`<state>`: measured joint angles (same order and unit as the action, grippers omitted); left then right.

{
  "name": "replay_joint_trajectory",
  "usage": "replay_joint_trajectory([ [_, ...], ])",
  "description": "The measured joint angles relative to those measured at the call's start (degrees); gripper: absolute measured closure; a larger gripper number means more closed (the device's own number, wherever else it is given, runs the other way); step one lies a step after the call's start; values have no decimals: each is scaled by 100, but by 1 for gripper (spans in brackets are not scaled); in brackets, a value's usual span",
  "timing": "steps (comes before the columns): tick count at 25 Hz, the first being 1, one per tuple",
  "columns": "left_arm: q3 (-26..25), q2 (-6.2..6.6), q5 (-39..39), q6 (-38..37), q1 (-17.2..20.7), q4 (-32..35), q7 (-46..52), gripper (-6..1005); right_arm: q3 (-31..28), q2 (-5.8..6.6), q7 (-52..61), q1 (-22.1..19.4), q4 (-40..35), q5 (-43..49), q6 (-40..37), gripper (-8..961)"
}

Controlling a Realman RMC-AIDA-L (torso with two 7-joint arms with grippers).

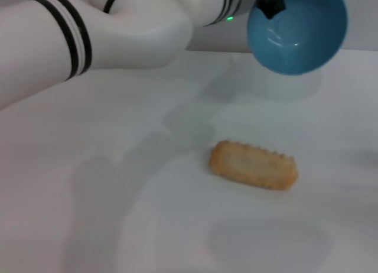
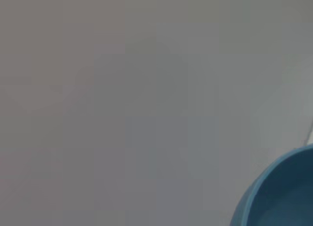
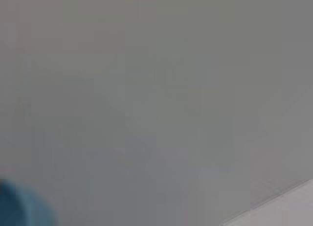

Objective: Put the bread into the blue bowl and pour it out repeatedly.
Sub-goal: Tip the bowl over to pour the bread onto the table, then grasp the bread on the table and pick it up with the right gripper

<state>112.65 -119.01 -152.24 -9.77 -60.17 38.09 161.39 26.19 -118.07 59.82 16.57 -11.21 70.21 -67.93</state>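
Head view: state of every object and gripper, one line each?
blue bowl: lifted off the table, tipped on its side, opening towards the camera, empty.
bread: lying flat on the table, tan side up, outside the bowl.
left gripper: at the bowl's upper rim, holding it aloft.
right gripper: not in view.

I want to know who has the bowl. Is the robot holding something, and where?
The left claw grips the round light-blue bowl by its rim.
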Motion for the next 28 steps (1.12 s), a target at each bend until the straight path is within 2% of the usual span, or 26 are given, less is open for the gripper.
replay_joint_trajectory([
  [2,-173,7,168,-60,107,31,102,1001,4,13,889,98,-298,754,148,244],
  [3,-351,16,371,-125,198,39,134,1001,8,64,1921,270,-543,1709,273,245],
  [4,-351,16,371,-125,198,39,134,1001,8,64,1921,270,-543,1709,273,246],
  [9,-542,32,823,-287,332,-17,139,1001,62,130,4054,806,-955,3786,255,253],
  [11,-664,31,910,-351,381,-21,145,1001,319,138,5032,1101,-1123,4522,217,255],
  [15,-883,24,1250,-385,538,-81,217,1001,697,140,5541,1304,-1155,4752,205,260],
  [19,-894,29,1536,-374,710,-174,226,1000,1348,178,6435,1547,-1156,5151,200,265],
  [21,-887,30,1593,-344,826,-175,227,1000,1492,174,6646,1630,-1160,5297,249,267],
  [28,-842,29,1723,-326,1072,-143,227,1000,1569,29,6666,1731,-1166,5327,419,276],
])
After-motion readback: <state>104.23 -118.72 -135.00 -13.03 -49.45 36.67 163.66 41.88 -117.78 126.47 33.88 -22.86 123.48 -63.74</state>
